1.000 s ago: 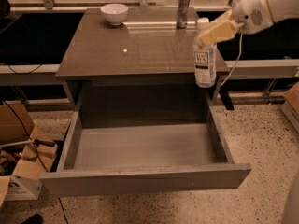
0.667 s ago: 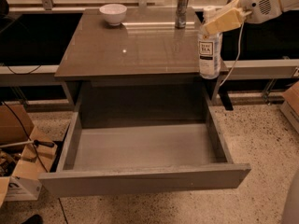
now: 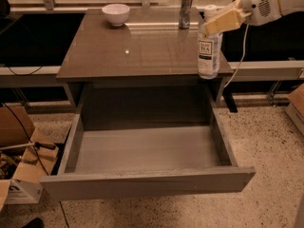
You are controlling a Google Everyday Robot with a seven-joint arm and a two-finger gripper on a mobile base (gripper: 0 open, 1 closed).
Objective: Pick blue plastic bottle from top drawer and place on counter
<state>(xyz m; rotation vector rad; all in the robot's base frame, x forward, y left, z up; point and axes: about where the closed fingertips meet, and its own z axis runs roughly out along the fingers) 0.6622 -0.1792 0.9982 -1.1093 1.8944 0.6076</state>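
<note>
The blue plastic bottle (image 3: 208, 53) looks clear, with a white cap and a white-and-dark label. It stands upright over the front right corner of the counter (image 3: 137, 49); I cannot tell if its base touches the top. My gripper (image 3: 219, 23) reaches in from the upper right, and its tan fingers (image 3: 225, 19) are shut on the bottle just below the cap. The top drawer (image 3: 147, 148) is pulled wide open below the counter, and its grey floor holds nothing.
A white bowl (image 3: 116, 13) sits at the counter's back left and a shiny metal can (image 3: 185, 11) at the back, just left of the bottle. Cardboard boxes (image 3: 19, 175) lie on the floor at left, another box (image 3: 297, 108) at right. A white cable (image 3: 240, 56) hangs behind the arm.
My gripper and the bottle have moved up and slightly back, from beside the counter's front right corner to over it. The drawer has stayed open.
</note>
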